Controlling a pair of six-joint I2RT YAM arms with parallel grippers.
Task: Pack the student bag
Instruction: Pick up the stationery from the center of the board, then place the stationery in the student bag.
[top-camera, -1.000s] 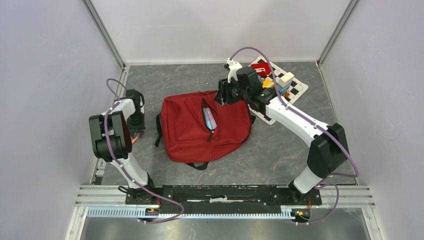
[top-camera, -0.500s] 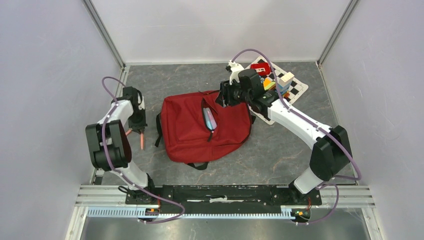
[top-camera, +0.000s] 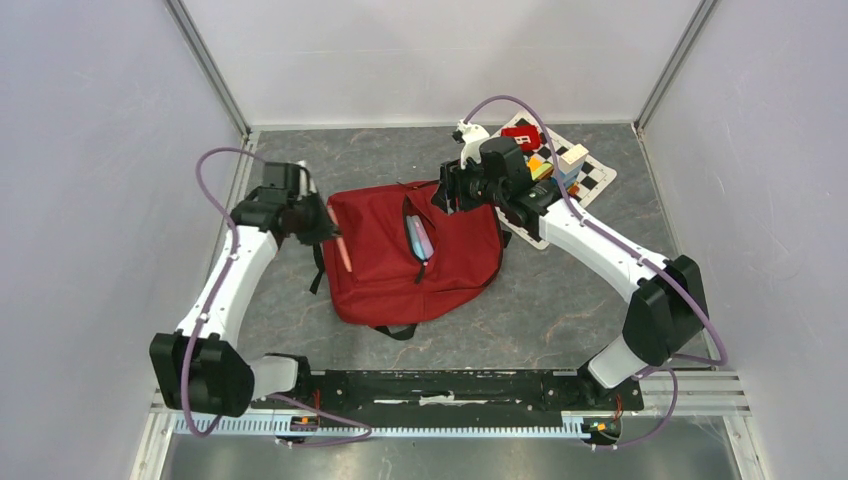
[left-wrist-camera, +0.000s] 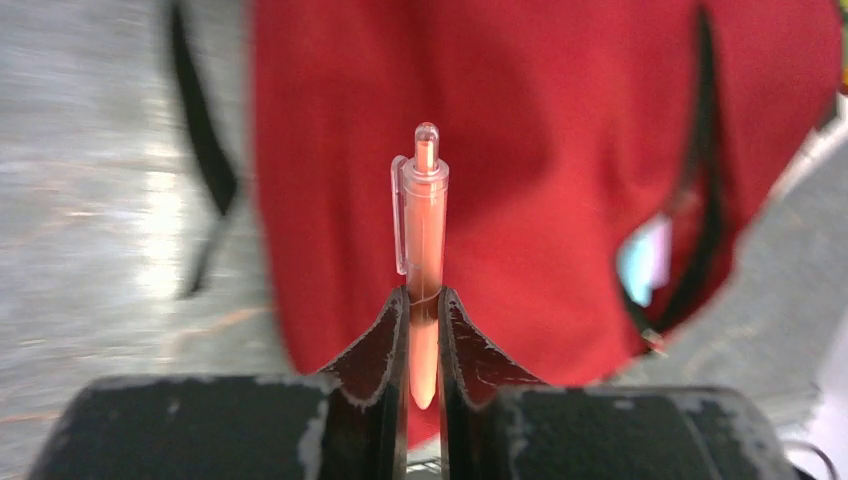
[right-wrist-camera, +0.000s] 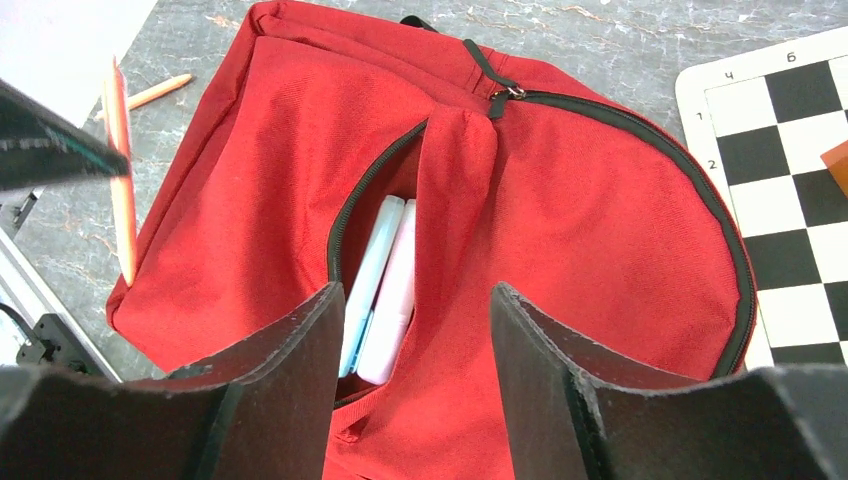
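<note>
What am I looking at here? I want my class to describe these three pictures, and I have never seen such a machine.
Two robot arms are bolted at the near edge of a table. One picture looks down from above; the other two come from a camera on each wrist. A dark-red backpack lies on the table, its pocket unzipped, with pale flat items inside. The left gripper pinches an orange pen over the bag's edge. The right gripper hangs open above the pocket. Beyond lies a checkerboard with toy blocks.
</note>
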